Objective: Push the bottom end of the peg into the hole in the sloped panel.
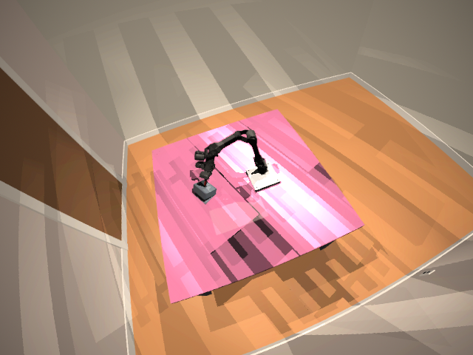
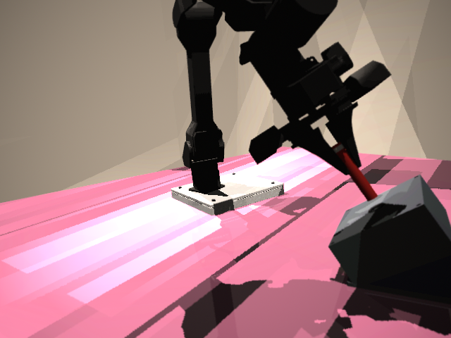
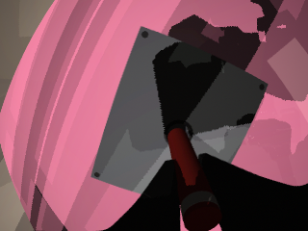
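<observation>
The red round peg (image 1: 205,183) (image 2: 361,180) (image 3: 184,153) has a grey band near its top and leans along the tilted gripper. My gripper (image 2: 352,169) (image 3: 186,165) is shut on the peg's upper part. The grey block with the sloped panel (image 1: 204,191) (image 2: 351,223) (image 3: 127,103) stands below it. The peg's lower end is at the round hole (image 3: 191,130) near the panel's middle, overlapping its dark rim in the wrist view. A shadow covers this spot, and I cannot tell whether the tip is inside the hole.
The arm's white base plate (image 1: 266,181) (image 2: 254,189) is bolted on the pink table (image 1: 183,244) (image 2: 120,247), some way from the grey block. Dark arm shadows and bright stripes cross the table. Small dark screws (image 3: 144,34) (image 3: 262,87) mark the panel's corners.
</observation>
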Robot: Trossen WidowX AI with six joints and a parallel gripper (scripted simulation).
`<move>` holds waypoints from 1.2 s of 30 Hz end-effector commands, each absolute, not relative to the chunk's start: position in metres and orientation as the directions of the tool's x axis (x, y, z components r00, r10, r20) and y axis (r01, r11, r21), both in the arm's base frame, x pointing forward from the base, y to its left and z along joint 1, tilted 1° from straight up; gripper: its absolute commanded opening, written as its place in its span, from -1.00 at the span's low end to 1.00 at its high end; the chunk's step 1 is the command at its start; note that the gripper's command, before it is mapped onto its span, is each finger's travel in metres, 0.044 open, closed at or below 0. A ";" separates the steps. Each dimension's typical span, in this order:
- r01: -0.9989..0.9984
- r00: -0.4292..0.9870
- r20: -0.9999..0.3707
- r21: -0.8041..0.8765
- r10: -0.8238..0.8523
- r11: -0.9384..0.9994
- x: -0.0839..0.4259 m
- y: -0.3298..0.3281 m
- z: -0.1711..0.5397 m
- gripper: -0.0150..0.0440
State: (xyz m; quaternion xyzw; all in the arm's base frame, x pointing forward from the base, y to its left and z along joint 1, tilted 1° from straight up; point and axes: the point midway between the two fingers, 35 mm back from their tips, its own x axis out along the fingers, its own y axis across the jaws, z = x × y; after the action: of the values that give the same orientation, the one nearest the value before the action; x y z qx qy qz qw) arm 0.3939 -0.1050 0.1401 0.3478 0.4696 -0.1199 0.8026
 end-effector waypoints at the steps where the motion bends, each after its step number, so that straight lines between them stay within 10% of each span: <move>1: 0.525 0.524 -0.841 0.443 0.134 0.727 0.395 -0.104 0.133 -0.49; 36: 0.519 0.530 -0.837 0.446 0.134 0.729 0.394 -0.104 0.132 -0.49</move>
State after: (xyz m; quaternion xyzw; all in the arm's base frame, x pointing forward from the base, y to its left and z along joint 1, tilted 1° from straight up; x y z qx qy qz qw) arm 0.3940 -0.1043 0.1350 0.3478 0.4681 -0.1199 0.8034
